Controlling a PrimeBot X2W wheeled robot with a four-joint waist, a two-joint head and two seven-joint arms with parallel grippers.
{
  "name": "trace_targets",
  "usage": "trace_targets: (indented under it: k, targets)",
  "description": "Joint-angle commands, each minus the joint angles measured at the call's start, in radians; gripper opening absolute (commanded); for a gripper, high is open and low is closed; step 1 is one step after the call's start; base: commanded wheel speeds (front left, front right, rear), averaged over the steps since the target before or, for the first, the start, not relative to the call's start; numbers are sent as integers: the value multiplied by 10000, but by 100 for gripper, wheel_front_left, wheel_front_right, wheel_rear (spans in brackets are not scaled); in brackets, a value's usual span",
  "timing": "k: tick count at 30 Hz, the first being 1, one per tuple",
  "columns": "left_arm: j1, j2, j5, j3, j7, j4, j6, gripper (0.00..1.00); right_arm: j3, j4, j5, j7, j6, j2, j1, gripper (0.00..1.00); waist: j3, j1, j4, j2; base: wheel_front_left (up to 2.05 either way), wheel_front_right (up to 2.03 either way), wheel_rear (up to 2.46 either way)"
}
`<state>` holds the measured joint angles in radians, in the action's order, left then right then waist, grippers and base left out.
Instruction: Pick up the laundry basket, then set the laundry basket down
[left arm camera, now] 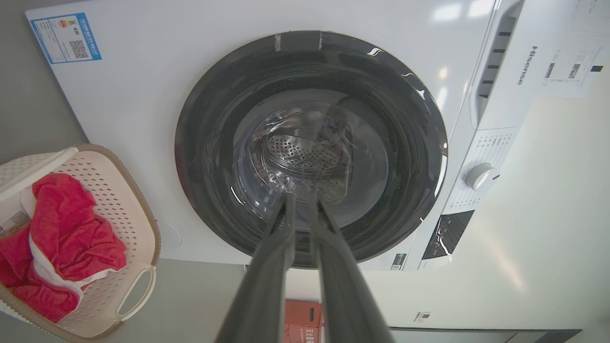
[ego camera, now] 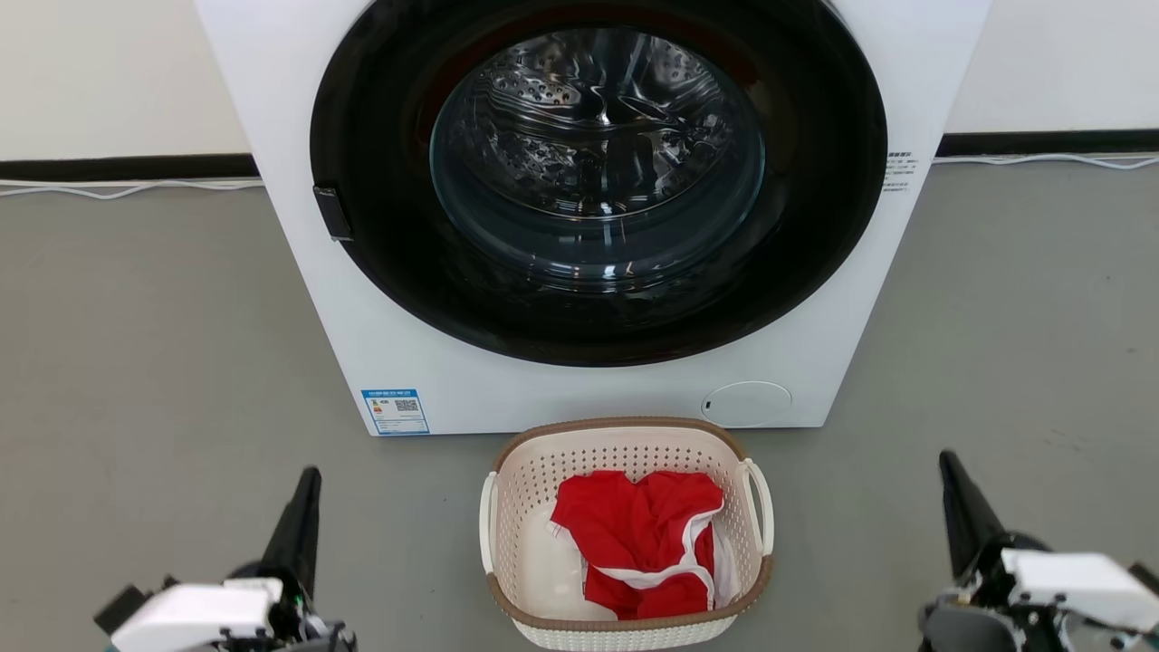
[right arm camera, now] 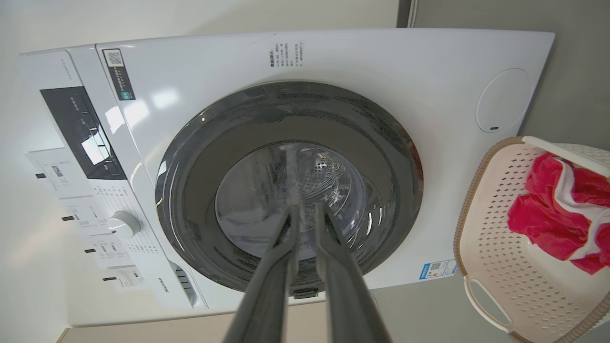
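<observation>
At the lower left of the head view, the left gripper (ego camera: 310, 480) hangs over the grey floor (ego camera: 136, 317) with its two long dark fingers closed together and nothing between them, well apart from the basket. In the middle, the small cream-white perforated plastic laundry basket (ego camera: 534, 471) with a brown woven-look rim stands on the floor just in front of the large white front-loading washing machine (ego camera: 272, 91), and a crumpled red cloth with white trim (ego camera: 647, 534) lies inside it. At the lower right, the right gripper (ego camera: 949, 466) is closed and empty too, also well apart from the basket.
</observation>
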<state>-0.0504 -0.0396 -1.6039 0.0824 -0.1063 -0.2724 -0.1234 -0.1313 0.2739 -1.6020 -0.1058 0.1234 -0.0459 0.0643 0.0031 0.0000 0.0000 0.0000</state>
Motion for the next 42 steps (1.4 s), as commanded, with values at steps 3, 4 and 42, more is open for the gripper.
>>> trace_targets:
  k: [3,4,42]
  targets:
    - [71,28,3,-36,67,-94,1,100,57,61,4,57,-1,14,-84,100,1,1,1,0,0,0,0]
    - [82,27,5,-57,97,-76,0,100,83,38,9,87,0,14,-95,100,1,3,2,0,0,0,0]
    - [498,-22,4386,-725,1418,769,521,100,625,-619,6475,1410,27,-7,-346,100,-39,0,164,0,0,0,0]
